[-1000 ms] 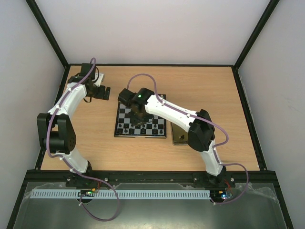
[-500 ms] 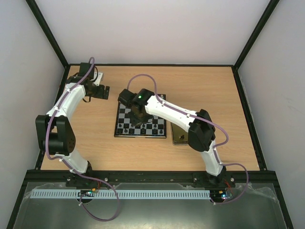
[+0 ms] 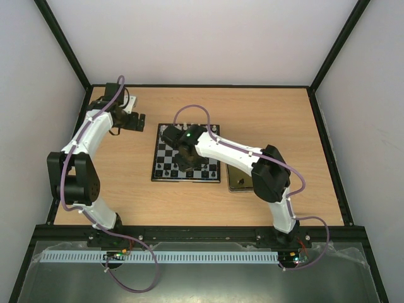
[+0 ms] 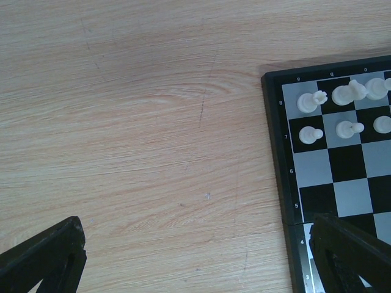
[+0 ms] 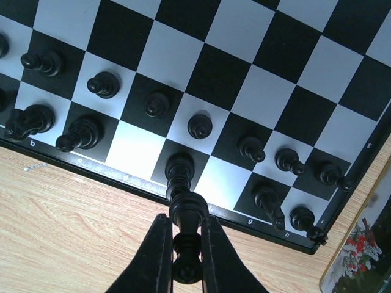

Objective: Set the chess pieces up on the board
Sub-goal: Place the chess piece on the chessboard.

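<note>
The board (image 3: 165,151) lies mid-table, and in the right wrist view its near rim (image 5: 91,163) shows. My right gripper (image 5: 185,227) is shut on a tall black chess piece (image 5: 187,210), held over that rim. Just beyond it another tall black piece (image 5: 180,168) stands on the back row, with bare squares on either side. Black pawns (image 5: 157,104) line the row behind, and a knight (image 5: 24,120) and a bishop (image 5: 79,133) stand to the left. My left gripper (image 4: 201,268) hangs open over bare wood beside the board (image 4: 275,152), where white pieces (image 4: 311,101) stand.
A rectangular tin (image 3: 240,180) lies against the board's right side; its corner (image 5: 360,259) shows in the right wrist view. Black frame rails edge the wooden table (image 3: 265,113). The left arm (image 3: 95,129) reaches along the table's left side.
My right gripper has moved toward the near edge of the board, still shut on the black piece. The left arm has barely shifted.
</note>
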`<act>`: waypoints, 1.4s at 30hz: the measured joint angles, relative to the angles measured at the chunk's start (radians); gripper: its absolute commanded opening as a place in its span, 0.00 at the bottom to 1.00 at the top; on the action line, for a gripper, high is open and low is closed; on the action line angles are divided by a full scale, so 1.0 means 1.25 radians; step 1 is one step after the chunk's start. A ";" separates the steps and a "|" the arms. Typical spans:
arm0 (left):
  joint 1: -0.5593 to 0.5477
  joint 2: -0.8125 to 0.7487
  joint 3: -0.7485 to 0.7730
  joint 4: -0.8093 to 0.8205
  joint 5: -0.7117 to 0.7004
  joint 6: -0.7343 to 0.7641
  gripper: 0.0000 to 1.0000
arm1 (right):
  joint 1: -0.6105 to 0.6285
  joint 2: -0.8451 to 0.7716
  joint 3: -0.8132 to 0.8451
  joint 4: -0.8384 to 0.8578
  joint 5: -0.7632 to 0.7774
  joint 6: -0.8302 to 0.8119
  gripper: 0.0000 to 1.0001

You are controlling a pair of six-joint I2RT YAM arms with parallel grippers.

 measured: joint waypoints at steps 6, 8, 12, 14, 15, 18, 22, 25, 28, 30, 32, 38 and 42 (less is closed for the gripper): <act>0.000 0.003 0.000 0.000 0.005 0.000 1.00 | 0.000 0.000 0.000 0.014 -0.005 -0.001 0.04; 0.000 0.007 0.000 0.000 0.006 0.000 1.00 | 0.000 0.000 0.005 0.015 -0.005 -0.001 0.04; 0.000 0.010 0.000 0.000 0.008 0.000 1.00 | 0.000 0.003 0.025 0.015 -0.009 -0.002 0.04; 0.000 0.010 0.000 0.000 0.008 0.000 1.00 | 0.000 0.006 0.035 0.016 -0.013 -0.004 0.04; 0.000 0.011 0.000 0.000 0.008 0.000 1.00 | 0.000 0.008 0.039 0.015 -0.015 -0.005 0.04; 0.000 0.014 0.000 0.000 0.010 0.000 1.00 | 0.000 0.018 0.048 0.015 -0.021 -0.009 0.04; 0.000 0.021 0.000 0.000 0.011 0.000 1.00 | 0.000 0.028 0.052 0.014 -0.031 -0.015 0.04; 0.000 0.023 0.000 0.000 0.012 0.000 1.00 | 0.000 0.034 0.052 0.014 -0.040 -0.022 0.04; 0.000 0.023 0.000 0.000 0.013 0.000 1.00 | 0.000 0.040 0.052 0.014 -0.047 -0.027 0.04; 0.000 0.023 0.000 0.000 0.013 0.000 1.00 | 0.000 0.043 0.052 0.015 -0.049 -0.030 0.04; 0.000 0.023 0.000 0.000 0.013 0.000 1.00 | 0.000 0.046 0.052 0.017 -0.051 -0.034 0.04; 0.000 0.023 0.000 0.000 0.013 0.000 0.99 | 0.000 0.059 0.052 0.026 -0.052 -0.041 0.04; 0.000 0.023 0.000 0.000 0.013 0.000 1.00 | 0.000 0.070 0.052 0.036 -0.053 -0.042 0.04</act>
